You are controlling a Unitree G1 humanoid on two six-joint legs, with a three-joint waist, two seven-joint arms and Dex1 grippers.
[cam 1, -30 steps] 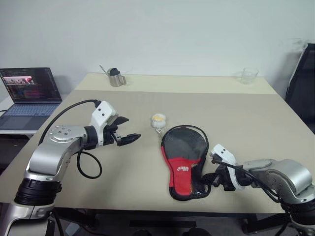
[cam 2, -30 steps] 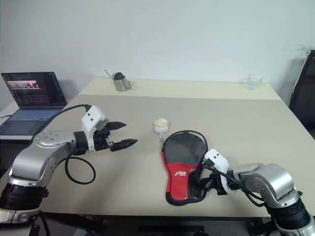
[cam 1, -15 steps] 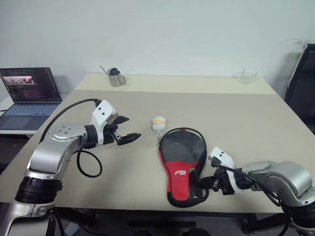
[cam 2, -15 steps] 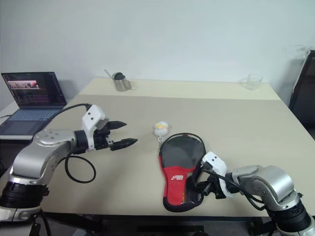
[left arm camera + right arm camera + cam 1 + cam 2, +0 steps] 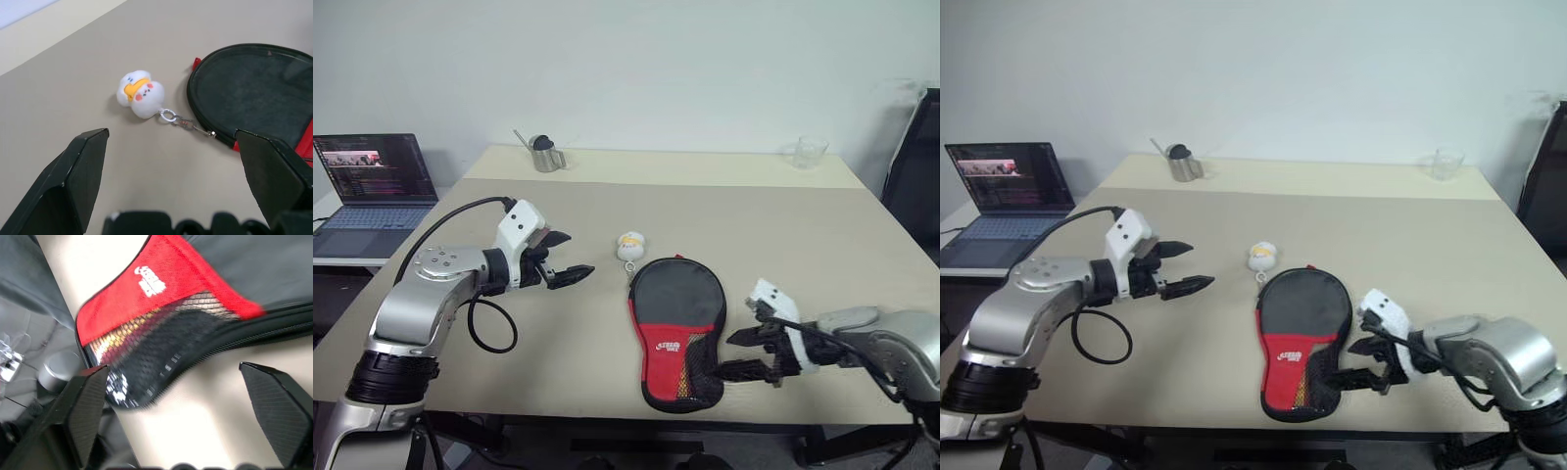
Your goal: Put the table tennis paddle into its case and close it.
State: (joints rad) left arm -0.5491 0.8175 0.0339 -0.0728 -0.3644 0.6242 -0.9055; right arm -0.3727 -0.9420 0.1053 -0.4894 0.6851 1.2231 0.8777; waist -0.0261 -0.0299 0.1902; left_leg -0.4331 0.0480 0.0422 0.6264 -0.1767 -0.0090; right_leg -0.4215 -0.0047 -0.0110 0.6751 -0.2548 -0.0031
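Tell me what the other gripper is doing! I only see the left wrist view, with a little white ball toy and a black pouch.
Observer: The right gripper is open, right beside the case's narrow end.
Operator: Is the pouch all black?
Observer: No, its narrow end is red, with a white logo and a mesh pocket.
Operator: Anything else around?
Observer: A metal cup and a clear glass stand at the table's far side.

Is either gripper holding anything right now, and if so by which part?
Nothing is held. The right gripper is open beside the handle end of the case, and the left gripper is open over the table.
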